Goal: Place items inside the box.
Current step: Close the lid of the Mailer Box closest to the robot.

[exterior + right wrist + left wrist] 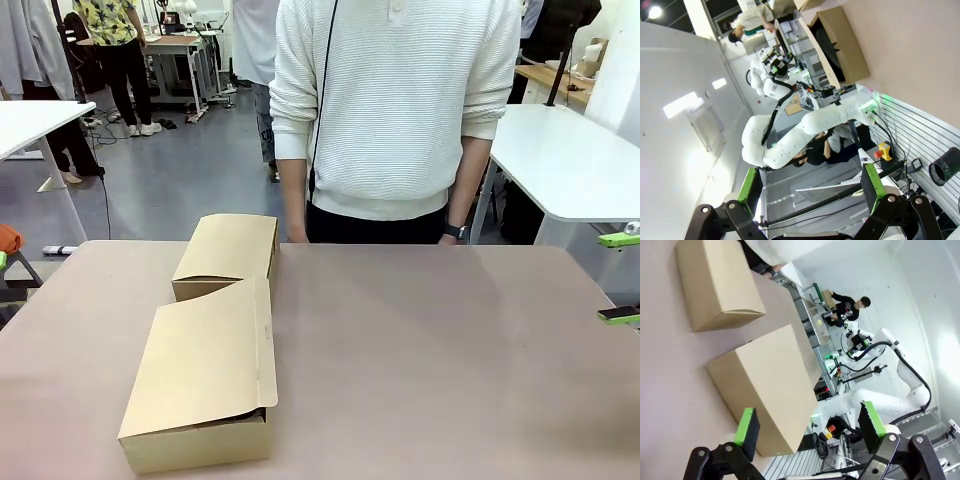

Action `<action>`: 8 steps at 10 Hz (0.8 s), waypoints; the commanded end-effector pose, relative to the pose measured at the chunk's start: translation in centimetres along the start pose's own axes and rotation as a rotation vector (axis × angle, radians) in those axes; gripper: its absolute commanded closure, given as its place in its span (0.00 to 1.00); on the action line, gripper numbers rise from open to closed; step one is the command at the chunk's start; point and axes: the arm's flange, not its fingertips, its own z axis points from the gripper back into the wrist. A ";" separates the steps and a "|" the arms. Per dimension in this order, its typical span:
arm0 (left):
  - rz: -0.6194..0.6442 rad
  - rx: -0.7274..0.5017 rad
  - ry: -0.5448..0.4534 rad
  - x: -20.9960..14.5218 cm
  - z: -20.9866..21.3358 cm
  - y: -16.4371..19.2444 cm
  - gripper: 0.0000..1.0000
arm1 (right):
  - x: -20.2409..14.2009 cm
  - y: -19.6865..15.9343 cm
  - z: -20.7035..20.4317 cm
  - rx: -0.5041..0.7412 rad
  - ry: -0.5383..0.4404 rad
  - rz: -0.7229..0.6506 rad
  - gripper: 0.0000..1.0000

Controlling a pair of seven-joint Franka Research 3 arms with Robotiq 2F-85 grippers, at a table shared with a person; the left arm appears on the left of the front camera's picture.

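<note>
We see two boxes [205,385] on the table [430,360], the nearer with its lid ajar. Behind them stands a person [395,110]. Both our grippers, left [810,427] and right [810,185], gape wide, holding nothing.

Beyond the brown table [420,350], a person [395,110] wears a white ribbed knit sweater, dark trousers and a black wristwatch [456,232], a thin black cable hanging down the chest.

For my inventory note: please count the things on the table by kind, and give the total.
Cardboard boxes: 2, the near box with its lid ajar and the far box behind it.
Other kinds: 0 visible on the tabletop.
Total: 2.
</note>
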 end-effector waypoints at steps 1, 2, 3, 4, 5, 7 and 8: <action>-0.052 -0.013 0.000 -0.2 0.2 -1.3 0.00 | -0.1 0.3 0.0 0.012 0.004 0.001 0.00; -0.052 -0.013 0.000 -0.2 0.2 -1.3 0.00 | -0.1 0.3 0.0 0.012 0.004 0.001 0.00; -0.052 -0.013 0.000 -0.2 0.2 -1.3 0.00 | -0.1 0.3 0.0 0.012 0.004 0.001 0.00; -0.052 -0.013 0.000 -0.2 0.2 -1.3 0.00 | -0.1 0.3 0.0 0.012 0.004 0.001 0.00; -0.052 -0.013 0.000 -0.2 0.2 -1.3 0.00 | -0.1 0.3 0.0 0.012 0.004 0.001 0.00; -0.052 -0.013 0.000 -0.2 0.2 -1.3 0.00 | -0.1 0.3 0.0 0.012 0.004 0.001 0.00; -0.052 -0.013 0.000 -0.2 0.2 -1.3 0.00 | -0.1 0.3 0.0 0.012 0.004 0.001 0.00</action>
